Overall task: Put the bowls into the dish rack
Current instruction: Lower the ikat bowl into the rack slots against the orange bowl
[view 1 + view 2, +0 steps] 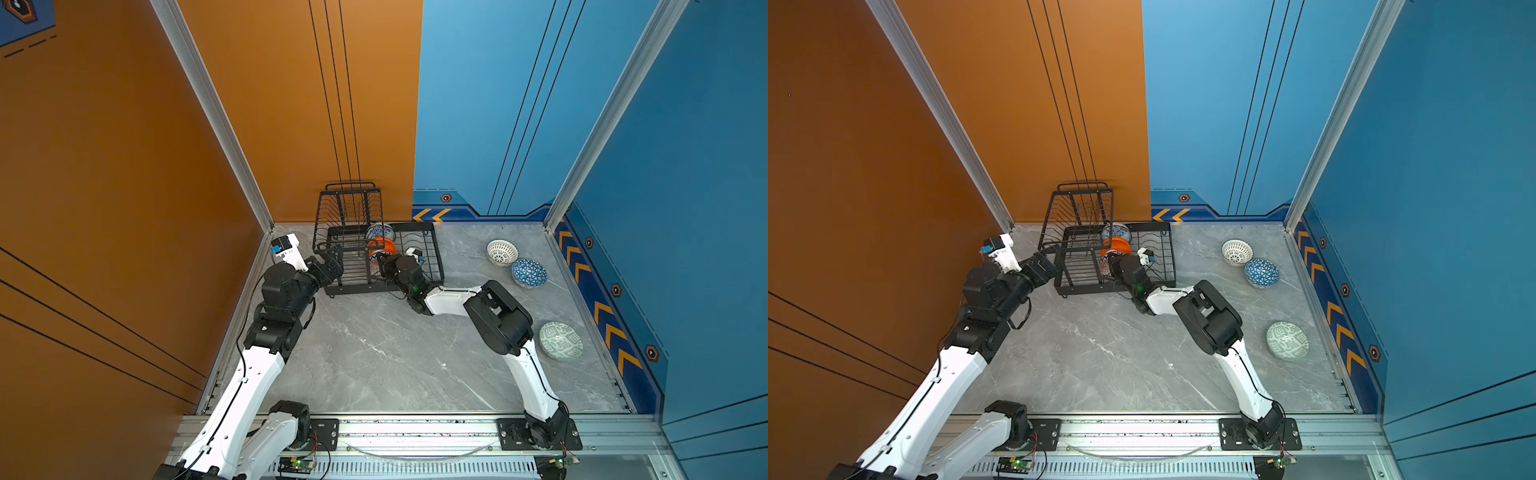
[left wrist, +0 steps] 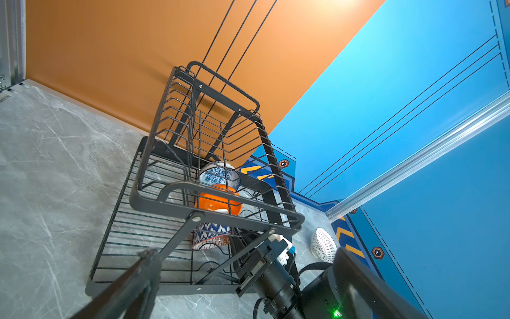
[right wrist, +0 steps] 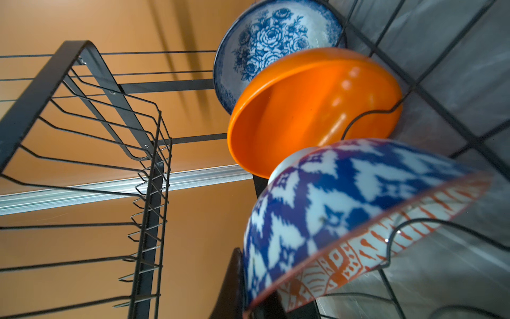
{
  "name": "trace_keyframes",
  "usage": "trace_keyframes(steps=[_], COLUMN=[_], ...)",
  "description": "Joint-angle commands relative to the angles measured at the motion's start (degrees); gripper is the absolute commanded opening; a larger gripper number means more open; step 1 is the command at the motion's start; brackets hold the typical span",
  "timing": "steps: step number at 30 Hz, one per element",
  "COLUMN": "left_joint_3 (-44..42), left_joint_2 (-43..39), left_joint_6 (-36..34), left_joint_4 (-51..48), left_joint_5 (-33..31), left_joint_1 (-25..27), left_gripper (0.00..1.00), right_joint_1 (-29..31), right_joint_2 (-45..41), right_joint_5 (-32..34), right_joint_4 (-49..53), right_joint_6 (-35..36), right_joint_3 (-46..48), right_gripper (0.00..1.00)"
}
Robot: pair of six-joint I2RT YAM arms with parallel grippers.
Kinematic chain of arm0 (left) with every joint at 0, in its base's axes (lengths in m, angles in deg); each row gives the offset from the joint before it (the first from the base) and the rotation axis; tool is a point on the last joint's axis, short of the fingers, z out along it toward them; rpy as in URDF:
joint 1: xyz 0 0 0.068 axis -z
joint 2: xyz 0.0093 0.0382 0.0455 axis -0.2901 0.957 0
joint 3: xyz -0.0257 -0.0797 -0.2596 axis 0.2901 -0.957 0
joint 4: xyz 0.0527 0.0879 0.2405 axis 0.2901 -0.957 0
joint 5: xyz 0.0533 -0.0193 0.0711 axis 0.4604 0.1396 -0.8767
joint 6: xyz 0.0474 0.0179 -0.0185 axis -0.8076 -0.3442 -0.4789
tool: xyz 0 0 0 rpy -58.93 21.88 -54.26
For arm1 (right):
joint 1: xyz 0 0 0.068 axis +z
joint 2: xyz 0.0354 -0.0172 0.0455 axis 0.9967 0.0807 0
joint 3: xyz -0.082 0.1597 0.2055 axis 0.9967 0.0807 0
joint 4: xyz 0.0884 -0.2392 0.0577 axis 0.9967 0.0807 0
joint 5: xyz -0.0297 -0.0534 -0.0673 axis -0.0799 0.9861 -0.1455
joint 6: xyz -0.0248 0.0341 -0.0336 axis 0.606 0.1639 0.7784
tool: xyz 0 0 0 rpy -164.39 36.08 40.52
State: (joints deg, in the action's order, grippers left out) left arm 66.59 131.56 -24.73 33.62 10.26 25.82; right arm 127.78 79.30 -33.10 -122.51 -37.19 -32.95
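Three round glazed bowls stand on edge in the black wire dish rack (image 1: 357,287): blue-white floral bowl (image 1: 380,230) farthest, glossy orange bowl (image 1: 385,246), then blue-and-orange geometric bowl (image 3: 345,207), rim pinched by the right gripper (image 1: 380,264). Left gripper (image 1: 334,262) gapes wide by the rack's near-left corner.

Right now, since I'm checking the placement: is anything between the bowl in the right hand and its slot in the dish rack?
Nothing visible. The right hand holds the blue-and-orange patterned bowl inside the lower tray of the dish rack, beside the plain orange bowl.
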Motion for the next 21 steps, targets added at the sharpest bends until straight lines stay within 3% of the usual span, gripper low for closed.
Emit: trace_keyframes(steps=[1,13,21], left_joint_3=[-0.80,-0.75,-0.83], left_joint_2=[-0.22,-0.18,-0.27], left_joint_6=[0.27,0.37,0.45], left_joint_4=[1.89,1.95,1.92], left_joint_5=[1.04,0.99,0.94], left_joint_1=[-0.43,-0.43,-0.48], left_gripper=[0.98,0.98,0.98], right_joint_1=[1.31,1.26,1.13], right_joint_2=[-1.20,-1.21,-1.29], right_joint_5=[-5.07,-6.25,-6.32], right_joint_4=[8.90,10.04,10.56], right_joint_6=[-0.80,-0.70,-0.47], right_joint_3=[0.65,-0.24,-0.49], right_gripper=[0.07,0.17,0.17])
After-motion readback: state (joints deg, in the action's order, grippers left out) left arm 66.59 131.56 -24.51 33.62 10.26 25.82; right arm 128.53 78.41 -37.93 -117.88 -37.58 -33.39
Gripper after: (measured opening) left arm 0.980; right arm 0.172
